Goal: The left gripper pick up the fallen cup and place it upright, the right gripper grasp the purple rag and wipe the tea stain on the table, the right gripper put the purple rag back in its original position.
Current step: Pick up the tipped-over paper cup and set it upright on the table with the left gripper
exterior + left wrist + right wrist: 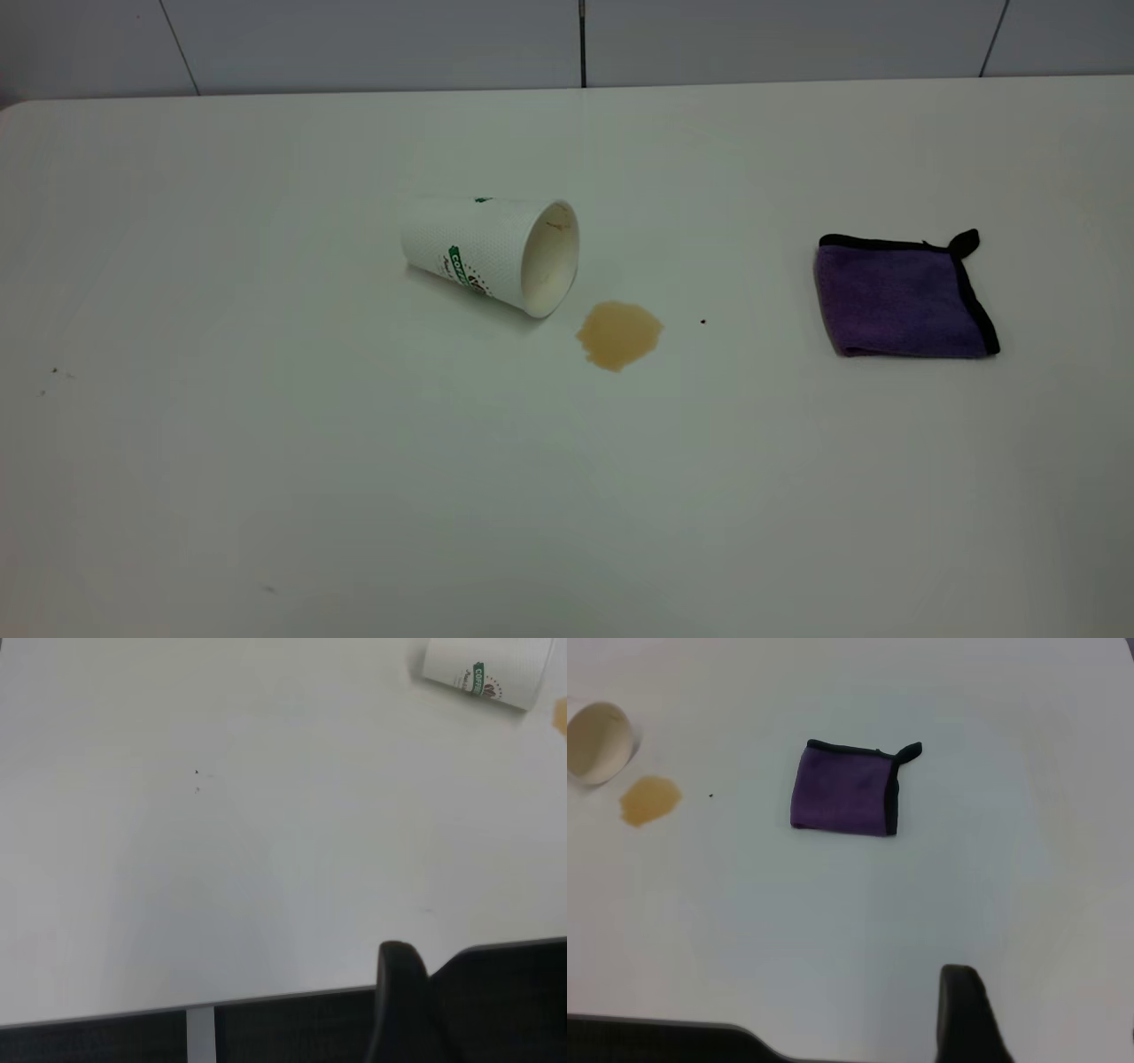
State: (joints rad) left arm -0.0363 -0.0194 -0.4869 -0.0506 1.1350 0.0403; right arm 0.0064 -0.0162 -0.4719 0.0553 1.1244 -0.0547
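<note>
The white cup (492, 252) with its green logo lies on its side in the middle of the table (354, 487), mouth turned toward the tea stain (618, 333), a light-brown puddle just off its rim. At the right the purple rag (899, 299) lies folded flat, black loop at its far corner. Neither arm shows in the exterior view. A dark part of my left gripper (400, 992) shows near the table's edge, far from the cup (483, 672). My right gripper (964, 1010) hangs back from the rag (843, 788), with the stain (649, 800) and cup (598, 740) beyond it.
A tiny black speck (703, 322) sits between the stain and the rag. Faint dark specks (53, 372) mark the table's left side. Grey wall panels (567, 44) run behind the far edge. The table's near edge (177, 1010) shows in the left wrist view.
</note>
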